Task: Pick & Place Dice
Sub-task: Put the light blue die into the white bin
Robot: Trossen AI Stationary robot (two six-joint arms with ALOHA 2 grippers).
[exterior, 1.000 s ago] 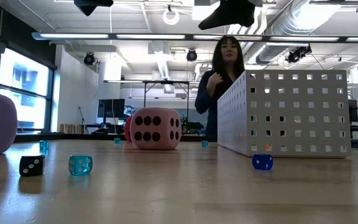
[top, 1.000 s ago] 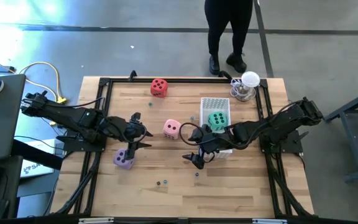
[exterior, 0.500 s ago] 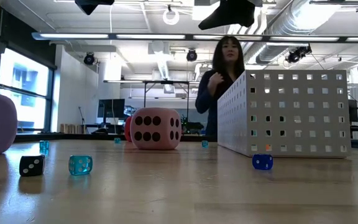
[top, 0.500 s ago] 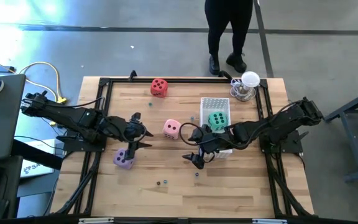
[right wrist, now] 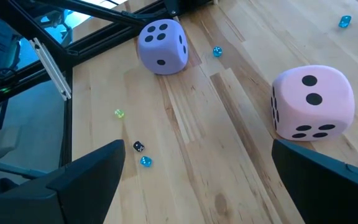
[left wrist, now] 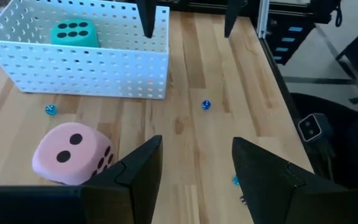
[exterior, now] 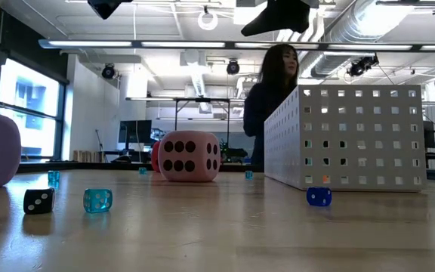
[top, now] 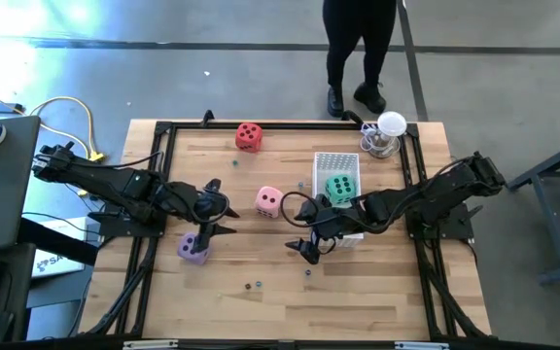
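My left gripper (top: 214,216), part open and empty, hovers above the purple die (top: 194,249), seemingly soft, light; I'd pinch opposite flat faces.

Table (top: 261,311) viewed straight down from overhead; low view level across it. Pink die (top: 268,201) shared by all four views, close in wrist views.
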